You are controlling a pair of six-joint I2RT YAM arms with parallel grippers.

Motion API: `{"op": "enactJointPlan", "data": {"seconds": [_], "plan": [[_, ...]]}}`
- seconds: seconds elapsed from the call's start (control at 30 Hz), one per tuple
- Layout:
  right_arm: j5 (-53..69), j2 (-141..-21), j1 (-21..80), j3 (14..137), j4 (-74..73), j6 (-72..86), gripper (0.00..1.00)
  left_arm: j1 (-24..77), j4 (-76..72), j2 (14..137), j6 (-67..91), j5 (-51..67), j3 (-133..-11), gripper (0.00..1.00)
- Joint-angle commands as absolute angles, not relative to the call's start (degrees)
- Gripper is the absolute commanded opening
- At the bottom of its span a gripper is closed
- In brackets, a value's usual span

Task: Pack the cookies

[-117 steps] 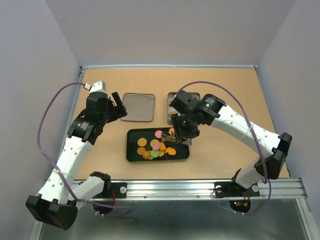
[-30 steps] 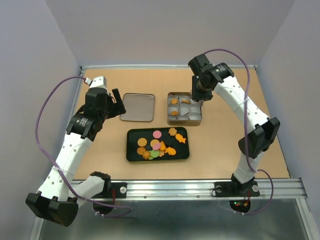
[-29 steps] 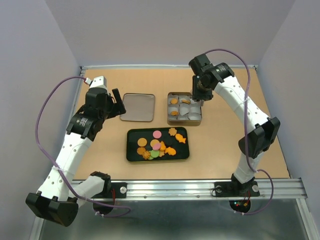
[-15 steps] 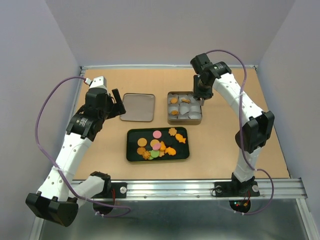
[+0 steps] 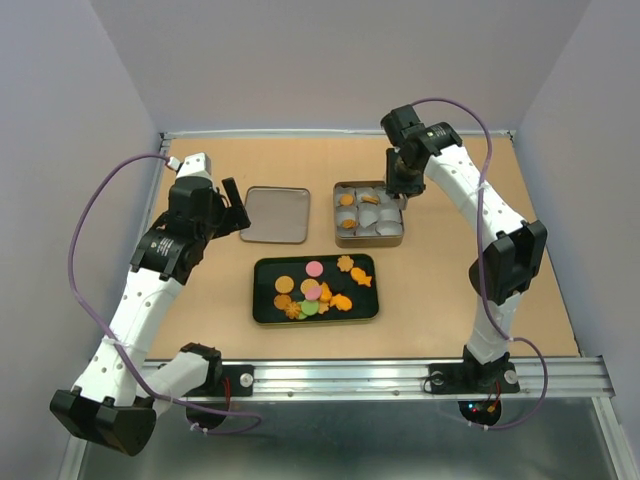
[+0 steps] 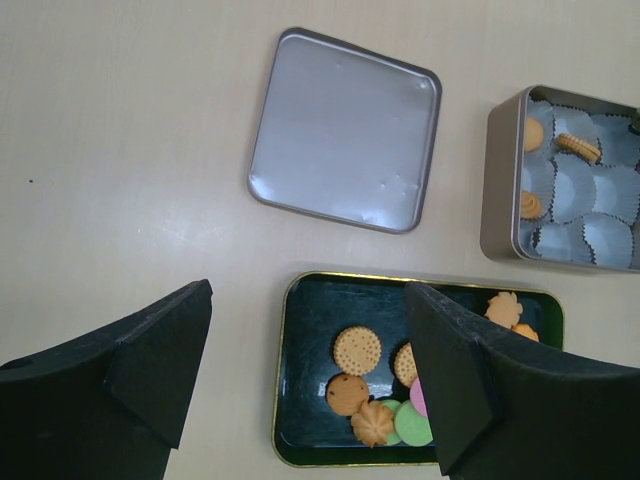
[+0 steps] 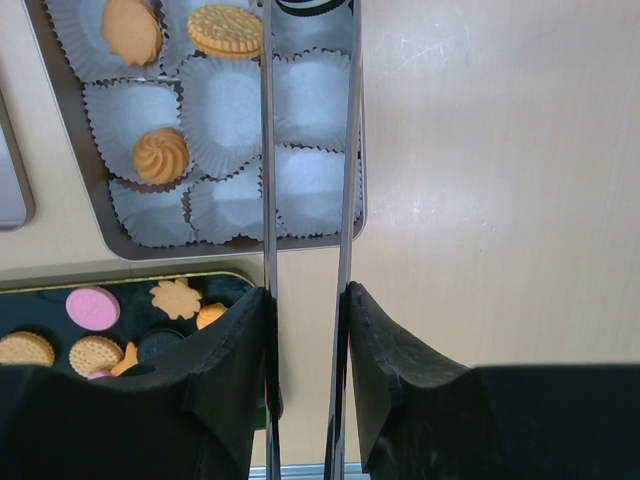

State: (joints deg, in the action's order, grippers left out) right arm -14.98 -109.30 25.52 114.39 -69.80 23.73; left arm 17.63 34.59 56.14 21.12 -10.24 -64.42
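Note:
Several cookies (image 5: 315,290) lie in a black tray (image 5: 256,300): round orange-brown, pink, green, and orange shaped ones. They also show in the left wrist view (image 6: 357,350). A metal tin (image 5: 370,244) lined with white paper cups holds three orange cookies (image 7: 160,155). My right gripper (image 5: 400,185) is shut on thin metal tongs (image 7: 267,200). The tongs' tips pinch a dark sandwich cookie (image 7: 310,5) over the tin's far right cups. My left gripper (image 5: 232,205) is open and empty, high above the table by the lid's left edge.
The tin's lid (image 5: 275,213) lies flat, inside up, left of the tin (image 6: 495,180) and behind the tray (image 6: 310,385). Low rails edge the table at the back and sides. A metal rail runs along the near edge.
My right gripper has carried the tongs and a dark cookie from the black tray to the tin's far right side. In the last second it only shifted slightly. The left arm has barely moved.

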Motion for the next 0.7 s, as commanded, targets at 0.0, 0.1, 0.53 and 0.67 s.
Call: {"op": "enactJointPlan", "data": {"seconds": [0.0, 0.1, 0.53, 0.67], "plan": [[-13.6, -108.8, 25.5, 117.9, -67.5, 23.2, 0.4, 17.8, 34.3, 54.5, 21.4, -10.8, -64.6, 0.88], [-13.5, -108.8, 25.5, 117.9, -67.4, 23.1, 0.41, 17.8, 34.1, 54.5, 21.6, -10.8, -64.5, 0.88], [-13.6, -109.4, 25.5, 121.6, -68.3, 22.2, 0.47, 17.8, 34.1, 54.0, 22.7, -10.8, -64.1, 0.88], [-14.1, -109.6, 25.5, 122.2, -68.6, 21.9, 0.48, 17.8, 34.1, 54.0, 23.2, -10.7, -64.1, 0.88]]}}
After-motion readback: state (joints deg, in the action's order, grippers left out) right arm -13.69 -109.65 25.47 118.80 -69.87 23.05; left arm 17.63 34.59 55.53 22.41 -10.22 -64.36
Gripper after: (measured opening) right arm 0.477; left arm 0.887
